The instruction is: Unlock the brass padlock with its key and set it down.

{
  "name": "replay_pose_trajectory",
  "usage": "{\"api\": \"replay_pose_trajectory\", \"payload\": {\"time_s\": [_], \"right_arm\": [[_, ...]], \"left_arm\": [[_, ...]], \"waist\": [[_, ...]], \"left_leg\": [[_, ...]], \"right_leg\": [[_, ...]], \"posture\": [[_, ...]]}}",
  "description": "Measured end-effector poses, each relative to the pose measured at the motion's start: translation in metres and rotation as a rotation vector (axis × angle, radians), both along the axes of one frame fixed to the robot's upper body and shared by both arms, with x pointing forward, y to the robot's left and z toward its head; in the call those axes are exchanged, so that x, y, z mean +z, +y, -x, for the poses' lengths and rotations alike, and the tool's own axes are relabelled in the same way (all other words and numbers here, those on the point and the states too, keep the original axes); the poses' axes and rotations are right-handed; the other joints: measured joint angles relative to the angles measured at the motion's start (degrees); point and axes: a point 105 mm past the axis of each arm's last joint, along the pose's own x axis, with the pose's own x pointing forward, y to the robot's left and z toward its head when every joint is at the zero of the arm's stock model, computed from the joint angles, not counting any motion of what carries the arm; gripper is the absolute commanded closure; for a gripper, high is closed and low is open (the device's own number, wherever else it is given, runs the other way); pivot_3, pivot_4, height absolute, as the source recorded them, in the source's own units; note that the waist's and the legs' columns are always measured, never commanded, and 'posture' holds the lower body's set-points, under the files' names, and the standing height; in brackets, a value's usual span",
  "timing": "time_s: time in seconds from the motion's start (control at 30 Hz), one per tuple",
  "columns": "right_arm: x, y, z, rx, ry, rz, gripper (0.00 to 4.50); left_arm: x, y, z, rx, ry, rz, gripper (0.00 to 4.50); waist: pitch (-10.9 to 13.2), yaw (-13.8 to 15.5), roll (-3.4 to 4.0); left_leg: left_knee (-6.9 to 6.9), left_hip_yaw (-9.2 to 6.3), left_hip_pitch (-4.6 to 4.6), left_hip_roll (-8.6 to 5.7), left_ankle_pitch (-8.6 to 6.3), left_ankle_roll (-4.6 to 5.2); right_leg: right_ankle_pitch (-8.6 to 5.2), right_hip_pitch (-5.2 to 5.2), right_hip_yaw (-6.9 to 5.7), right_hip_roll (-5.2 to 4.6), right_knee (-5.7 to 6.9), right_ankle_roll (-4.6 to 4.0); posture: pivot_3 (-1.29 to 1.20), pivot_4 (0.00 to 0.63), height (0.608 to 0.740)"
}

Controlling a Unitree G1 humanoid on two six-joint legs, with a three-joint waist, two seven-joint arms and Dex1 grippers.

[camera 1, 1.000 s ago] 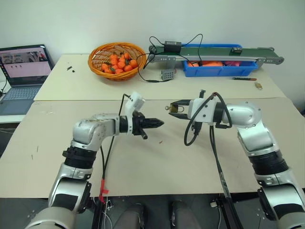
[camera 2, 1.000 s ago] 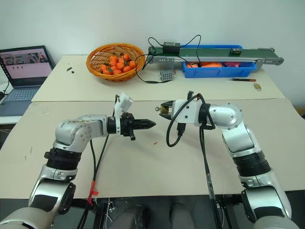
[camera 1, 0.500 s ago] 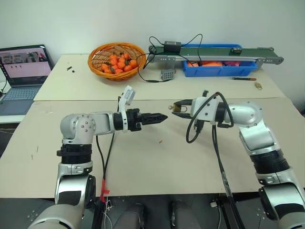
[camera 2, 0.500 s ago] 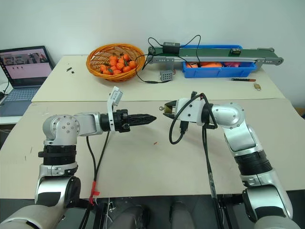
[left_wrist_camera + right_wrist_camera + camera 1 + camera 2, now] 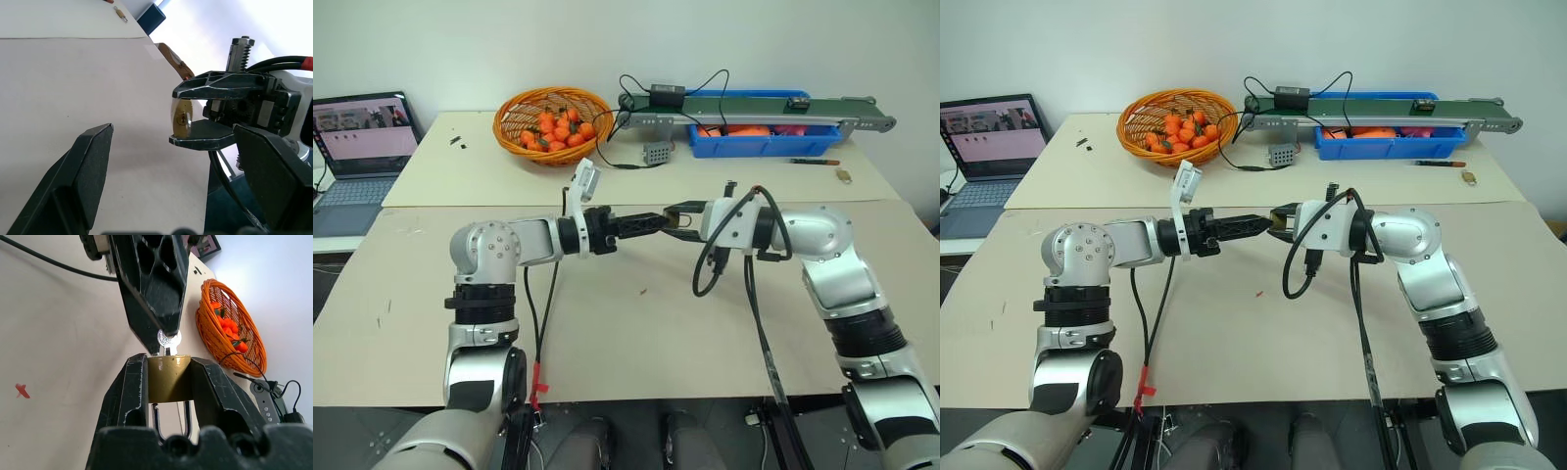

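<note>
Left wrist view settles the main question. The left gripper (image 5: pixel 656 219) stands with its two black fingers spread wide, holding nothing, one finger to either side of the brass padlock (image 5: pixel 183 119). Its tips are just short of the padlock.

The padlock is up in the air, well above the table (image 5: pixel 607 343). It is pinched across its body between the fingers of the right gripper (image 5: pixel 677 222), with the keyhole end turned toward the left gripper and the shackle pointing back toward the right wrist. In the right wrist view the key (image 5: pixel 167 339) appears to stand in that keyhole, its small silver bow sticking out right beside a left fingertip.

My reading is that the key is seated and the turning has yet to be done. The next move would call for the left fingers to close squarely on that little bow and twist it, without pushing the padlock out of the right grip. It is a fiddly target, and a sideways nudge could skew the key.

Below the padlock the tabletop is bare apart from a small red mark (image 5: pixel 643 291), so there is plenty of room to set it down. The right arm's black cable (image 5: pixel 705 279) loops just beside and below the padlock. The table's near edge lies well away from it.
</note>
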Motion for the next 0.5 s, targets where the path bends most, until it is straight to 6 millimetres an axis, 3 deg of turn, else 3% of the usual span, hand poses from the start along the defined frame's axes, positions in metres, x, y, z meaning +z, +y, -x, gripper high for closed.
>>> {"api": "replay_pose_trajectory", "payload": {"time_s": [0.33,0.37,0.43,0.5], "right_arm": [[0.0024,0.0052,0.0033,0.006,0.005,-0.007,3.6],[0.0024,0.0053,0.0033,0.006,0.006,-0.008,3.6],[0.0027,0.0056,0.0037,0.007,0.005,-0.008,3.6],[0.0032,0.006,0.0042,0.009,0.002,-0.007,3.6]], "left_arm": [[0.0,-0.0054,-0.0016,0.003,0.0,0.004,0.35],[0.0005,-0.0061,-0.0017,0.002,-0.002,0.004,0.87],[0.001,-0.0066,-0.0017,0.0,-0.003,0.003,1.39],[0.0008,-0.0067,-0.0017,-0.001,-0.002,0.004,2.18]], "waist": [[0.0,0.09,0.0],[0.0,0.07,0.0],[0.0,0.02,0.0],[0.0,0.02,0.0]], "left_leg": [[0.01,0.0,0.0,-0.01,0.0,0.0],[0.01,0.0,0.0,-0.01,0.0,0.0],[0.0,0.0,0.01,0.0,0.0,0.0],[0.0,0.0,0.0,0.0,0.0,0.0]], "right_leg": [[0.0,0.01,-0.01,0.0,0.0,0.0],[0.0,0.0,-0.01,0.0,0.0,0.0],[0.0,0.0,0.0,0.0,0.0,0.0],[0.0,0.0,0.0,0.0,0.0,0.0]], "posture": [[0.0,0.15,0.74],[0.0,0.15,0.74],[0.0,0.15,0.74],[0.0,0.15,0.74]]}}
